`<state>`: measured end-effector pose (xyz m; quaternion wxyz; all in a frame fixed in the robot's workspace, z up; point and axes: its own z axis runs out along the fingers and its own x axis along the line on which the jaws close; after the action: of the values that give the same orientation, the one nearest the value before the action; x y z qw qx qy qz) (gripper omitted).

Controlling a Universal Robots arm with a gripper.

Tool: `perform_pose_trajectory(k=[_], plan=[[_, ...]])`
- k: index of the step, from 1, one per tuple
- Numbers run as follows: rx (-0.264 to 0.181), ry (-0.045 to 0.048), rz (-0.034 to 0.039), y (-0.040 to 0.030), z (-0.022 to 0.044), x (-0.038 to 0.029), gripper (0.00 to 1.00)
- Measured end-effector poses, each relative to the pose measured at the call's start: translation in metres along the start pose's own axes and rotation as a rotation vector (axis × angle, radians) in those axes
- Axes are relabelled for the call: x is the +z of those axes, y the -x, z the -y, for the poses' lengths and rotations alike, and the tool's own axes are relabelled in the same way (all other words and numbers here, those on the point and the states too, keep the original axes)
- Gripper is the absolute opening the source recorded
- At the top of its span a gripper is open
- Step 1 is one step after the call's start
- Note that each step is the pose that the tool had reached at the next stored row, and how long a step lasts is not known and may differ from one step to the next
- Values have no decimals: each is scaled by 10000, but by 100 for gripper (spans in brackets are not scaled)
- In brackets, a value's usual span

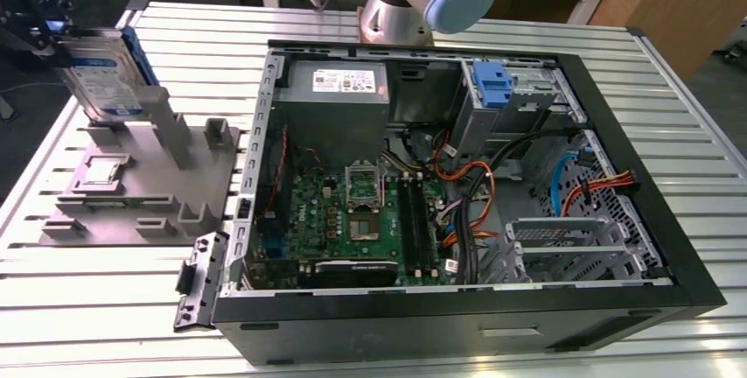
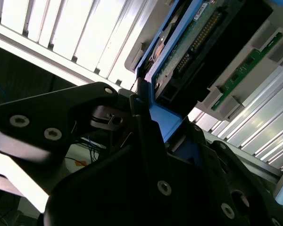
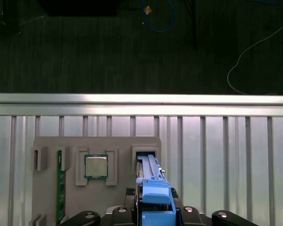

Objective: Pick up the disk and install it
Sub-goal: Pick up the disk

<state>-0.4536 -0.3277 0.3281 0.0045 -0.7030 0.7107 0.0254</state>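
Disk (image 1: 103, 76) upright at grey stand (image 1: 129, 185), exterior view's left of open computer case (image 1: 443, 318); gripper (image 1: 56, 41) fingers opening at its blue frame (image 3: 156, 197).

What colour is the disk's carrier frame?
Blue; the carrier frame shows best in the first wrist view.

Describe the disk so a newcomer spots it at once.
Start at the open computer case; the grey stand lies to the exterior view's left. At its far end the disk stands on edge in the opening gripper. Its blue frame and white-and-blue label set it apart from the grey posts.
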Motion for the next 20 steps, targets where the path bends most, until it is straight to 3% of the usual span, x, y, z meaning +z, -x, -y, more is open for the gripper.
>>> perform_pose_trajectory(k=[14,20], plan=[[0,-3,2,4,-3,-99,37],[1,-3,2,7,-5,-172,37]])
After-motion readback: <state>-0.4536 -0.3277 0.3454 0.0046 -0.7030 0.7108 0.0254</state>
